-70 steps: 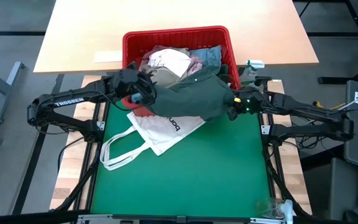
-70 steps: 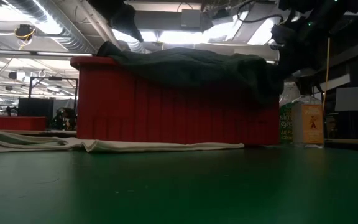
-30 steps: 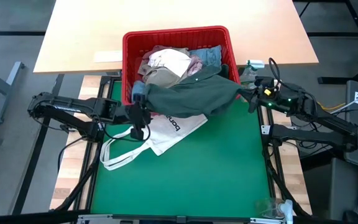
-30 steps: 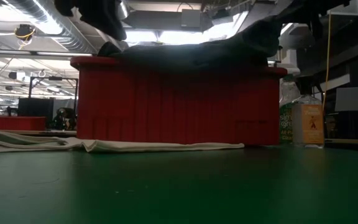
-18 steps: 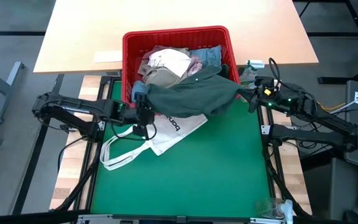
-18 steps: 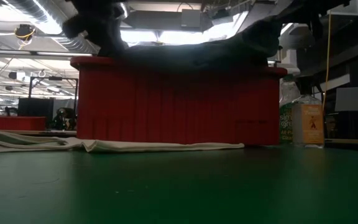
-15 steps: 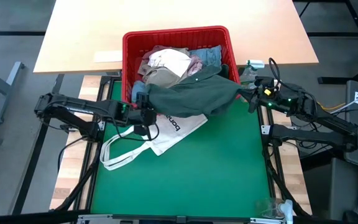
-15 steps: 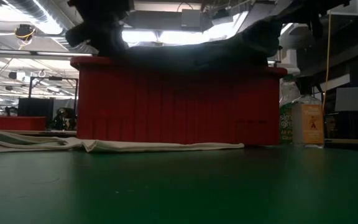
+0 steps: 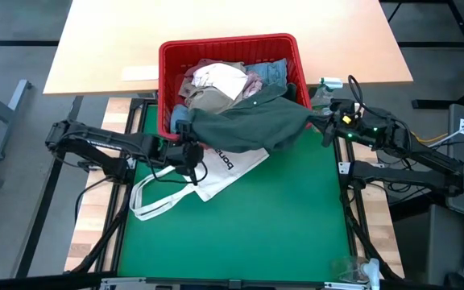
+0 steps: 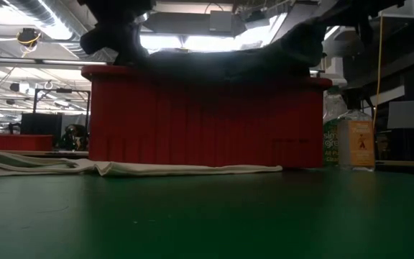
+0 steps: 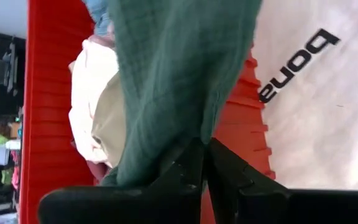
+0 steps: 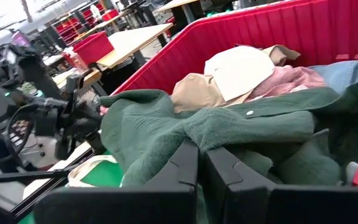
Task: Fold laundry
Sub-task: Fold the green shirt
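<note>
On the green bench, the left gripper has just clamped onto the dark green top draped over the red basket, matching the right gripper pinching its far edge, so lifting it out looks next.

The left gripper has swung down from the basket rim to the near-left corner of the green top and has now clamped its fingers onto that hem. The right gripper lifted upward earlier, stretching the top out.
</note>
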